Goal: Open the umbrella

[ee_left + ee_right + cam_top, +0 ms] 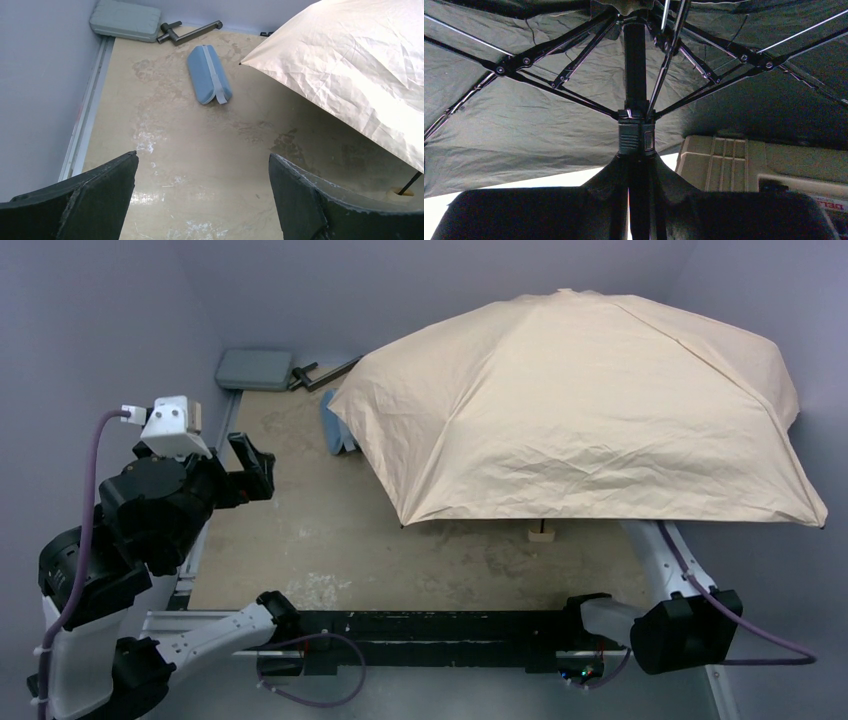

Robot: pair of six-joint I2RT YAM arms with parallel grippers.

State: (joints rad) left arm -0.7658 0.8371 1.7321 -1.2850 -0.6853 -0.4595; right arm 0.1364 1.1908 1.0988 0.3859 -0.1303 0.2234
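One piece of writing can be partly read, in the right wrist view. At the lower right corner of the frame a white label (833, 206) sits on the tan toolbox (724, 160). It carries red capital letters that begin "DEL". The rest of the word runs off the right edge of the frame. Smaller print below it is too blurred to read, and the dark body of the right gripper (638, 167) covers the label's lower left.

Creased matt beige cloth on the umbrella (590, 410), thin metal ribs (574, 98), scuffed matt table (330, 540)
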